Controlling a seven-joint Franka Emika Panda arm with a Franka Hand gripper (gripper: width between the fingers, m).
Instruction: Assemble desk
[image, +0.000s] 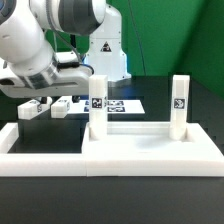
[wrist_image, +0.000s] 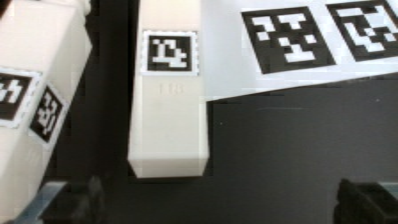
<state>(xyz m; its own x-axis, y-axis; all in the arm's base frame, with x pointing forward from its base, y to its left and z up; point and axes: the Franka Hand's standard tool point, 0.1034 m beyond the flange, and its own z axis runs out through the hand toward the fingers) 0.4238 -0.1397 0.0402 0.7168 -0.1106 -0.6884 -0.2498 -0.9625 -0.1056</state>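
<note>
The gripper (wrist_image: 217, 200) is spread wide and holds nothing. Its dark fingertips (wrist_image: 75, 200) stand either side of one end of a loose leg (wrist_image: 173, 115), clear of it and nearer on one side, so the jaws seem lined up across the leg's narrow width for a grasp. That leg lies flat on the black table (wrist_image: 276, 150) with its tag facing up; a second loose leg (wrist_image: 32, 90) lies just beside it, and the marker board (wrist_image: 311, 40) is near its other end.

In the exterior view the arm hangs at the upper left of the frame over these loose parts. The desk top (image: 135, 138) lies at lower middle and right, against the white border bars (image: 40, 140), probably so that it cannot slide; a first upright leg (image: 98, 108) and a second upright leg (image: 178, 105) stand on it. By my judgement the step in hand is fetching the next leg.
</note>
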